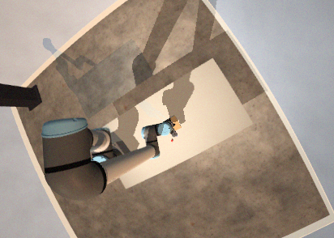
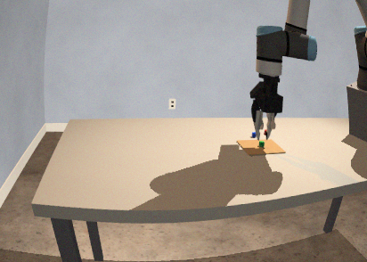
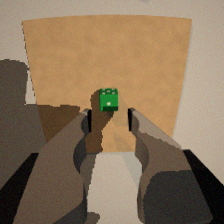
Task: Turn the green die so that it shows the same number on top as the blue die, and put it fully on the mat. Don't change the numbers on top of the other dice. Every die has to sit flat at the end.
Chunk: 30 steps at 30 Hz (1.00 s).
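The green die (image 2: 261,143) (image 3: 108,100) sits flat on the orange mat (image 1: 177,126) (image 2: 274,150) (image 3: 150,50). In the wrist view its larger face, seemingly the top, shows one pip; a narrower side face shows several. The blue die (image 2: 254,135) stands on the table behind the mat, its pips too small to read. The red die (image 1: 172,140) is behind the mat too, partly hidden by a finger in the exterior view. My gripper (image 2: 263,139) (image 3: 109,110) points down, its fingers apart with nothing between them, above and slightly behind the green die.
The light table (image 1: 215,96) (image 2: 111,164) carries the mat and dice. The arm (image 1: 130,163) (image 2: 269,50) reaches in over the table, and its shadow falls across part of the mat. The blue and red dice stand close behind the fingers in the exterior view.
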{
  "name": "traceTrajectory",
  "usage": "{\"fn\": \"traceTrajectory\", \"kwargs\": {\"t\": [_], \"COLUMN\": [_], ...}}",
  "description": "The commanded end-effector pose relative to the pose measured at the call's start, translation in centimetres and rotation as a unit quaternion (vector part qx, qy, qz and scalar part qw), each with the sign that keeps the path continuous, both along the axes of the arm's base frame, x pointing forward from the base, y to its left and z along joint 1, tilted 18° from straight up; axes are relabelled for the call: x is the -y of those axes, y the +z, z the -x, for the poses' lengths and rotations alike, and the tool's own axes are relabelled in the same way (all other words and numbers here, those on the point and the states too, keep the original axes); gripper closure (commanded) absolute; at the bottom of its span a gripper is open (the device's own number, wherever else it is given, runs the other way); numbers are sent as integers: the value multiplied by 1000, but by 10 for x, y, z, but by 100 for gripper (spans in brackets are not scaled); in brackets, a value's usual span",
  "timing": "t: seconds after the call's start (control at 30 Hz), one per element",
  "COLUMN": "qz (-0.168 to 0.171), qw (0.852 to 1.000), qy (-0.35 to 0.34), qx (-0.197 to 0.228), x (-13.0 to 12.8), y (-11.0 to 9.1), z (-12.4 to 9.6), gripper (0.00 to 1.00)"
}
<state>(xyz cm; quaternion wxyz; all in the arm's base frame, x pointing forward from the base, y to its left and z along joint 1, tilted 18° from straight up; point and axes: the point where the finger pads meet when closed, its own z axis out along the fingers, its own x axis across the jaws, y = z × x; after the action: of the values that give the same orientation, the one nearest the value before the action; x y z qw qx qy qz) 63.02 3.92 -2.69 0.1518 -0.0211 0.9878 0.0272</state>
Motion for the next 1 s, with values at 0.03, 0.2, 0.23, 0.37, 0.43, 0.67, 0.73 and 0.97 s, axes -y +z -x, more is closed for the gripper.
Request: {"fn": "traceTrajectory", "kwargs": {"t": [0.03, 0.2, 0.23, 0.37, 0.43, 0.67, 0.73, 0.97], "qz": [0, 0, 0, 0, 0, 0, 0, 0], "qw": [1000, 1000, 1000, 1000, 1000, 1000, 1000, 1000], "qy": [0, 0, 0, 0, 0, 0, 0, 0], "qx": [1, 1, 1, 1, 1, 1, 1, 1], "x": [0, 0, 0, 0, 0, 0, 0, 1], "y": [0, 0, 0, 0, 0, 0, 1, 11], "z": [0, 0, 0, 0, 0, 0, 0, 3], "gripper": [82, 82, 82, 82, 82, 82, 82, 82]}}
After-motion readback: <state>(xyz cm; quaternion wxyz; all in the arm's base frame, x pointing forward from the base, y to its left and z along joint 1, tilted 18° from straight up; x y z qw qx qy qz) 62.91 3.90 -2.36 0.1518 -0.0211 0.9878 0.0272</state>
